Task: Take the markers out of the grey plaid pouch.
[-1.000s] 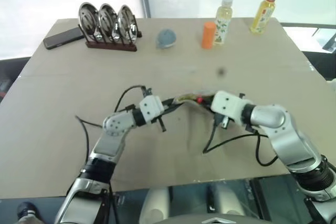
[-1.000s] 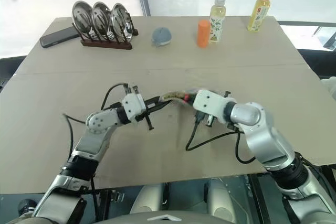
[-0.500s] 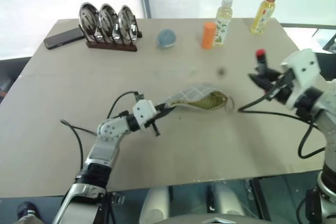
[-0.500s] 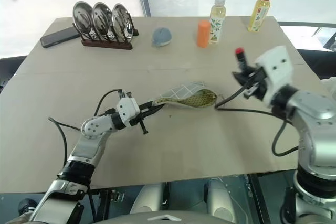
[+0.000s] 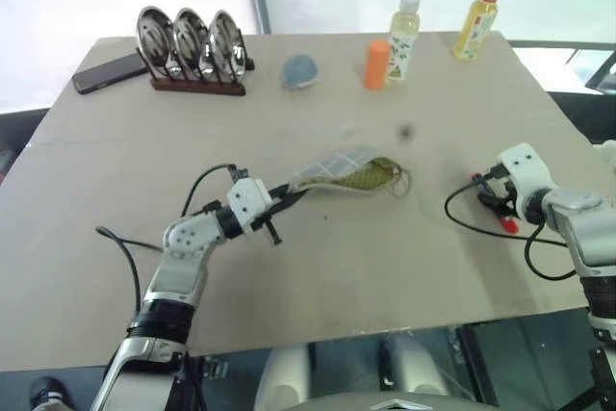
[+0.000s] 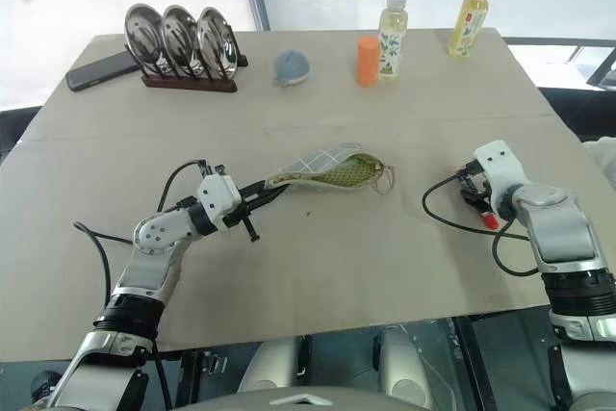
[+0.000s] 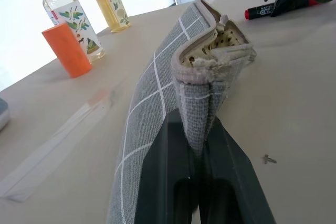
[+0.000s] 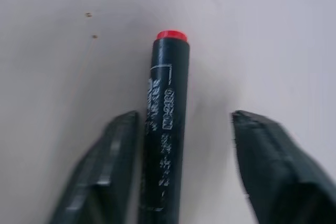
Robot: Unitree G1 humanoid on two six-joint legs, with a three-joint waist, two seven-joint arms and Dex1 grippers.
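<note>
The right gripper (image 8: 178, 166) swung away from the grey plaid fabric pouch (image 5: 348, 171), lowered a black red-capped marker (image 8: 165, 129) onto the table and spread its fingers.

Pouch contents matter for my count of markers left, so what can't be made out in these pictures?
- Inside of the pouch: in the left wrist view only lining shows at the mouth; the fabric hides any markers.
- Marker: in the right wrist view its lower end is cut off by the frame edge, between the open right end effector's fingers.
- Marker print: too blurred to read.
</note>
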